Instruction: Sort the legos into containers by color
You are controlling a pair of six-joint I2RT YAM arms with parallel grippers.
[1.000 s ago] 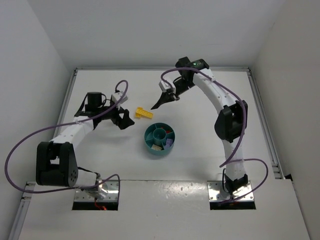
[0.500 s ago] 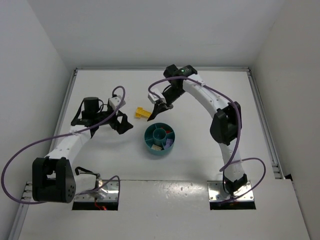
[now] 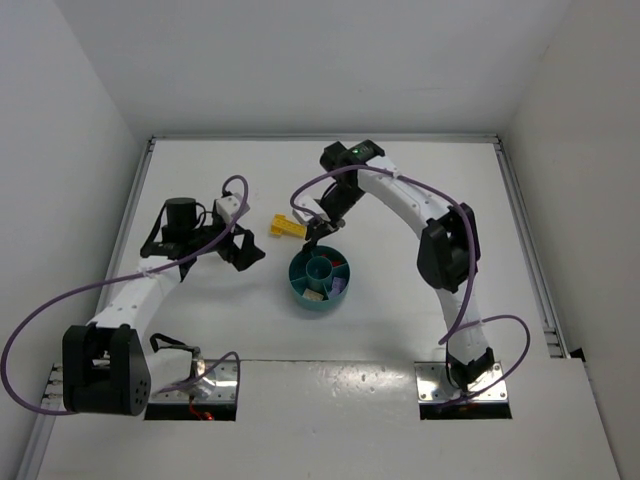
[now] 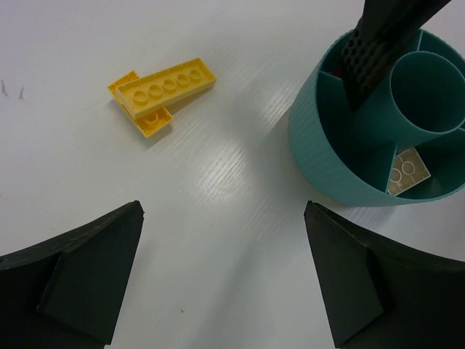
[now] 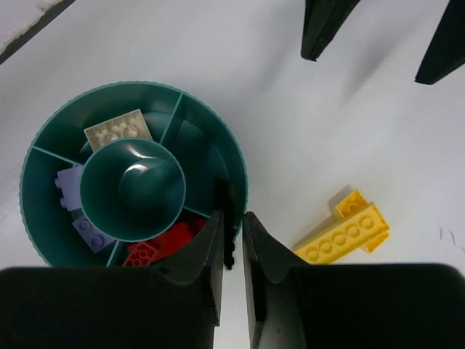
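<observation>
- In the right wrist view the right gripper [image 5: 231,236] has its fingers drawn almost together on a thin black studded piece [image 5: 227,222], which stands over the rim of the round teal plastic dish [image 5: 45,247]. The piece is too dark and narrow to make out fully.
- The left gripper [image 4: 221,273] stands wide open and empty at the bottom of the left wrist view. Only its two dark fingertips show, cut off by the frame's lower edge.
- The dish sits at the centre of the overhead view. Its ring sections hold a beige brick [image 5: 118,130], purple bricks [image 5: 80,211] and red bricks [image 5: 160,243]; the central round cup [image 5: 132,189] hides parts of the purple and red ones.
- Yellow flat bricks [image 3: 288,227] lie on the white table [image 3: 400,290], one across another, above and left of the dish and apart from it.
- Since a second ago the right arm has swung down from the upper middle of the overhead frame to the dish's upper left rim; the left arm drew slightly back.
- No writing can be read.
</observation>
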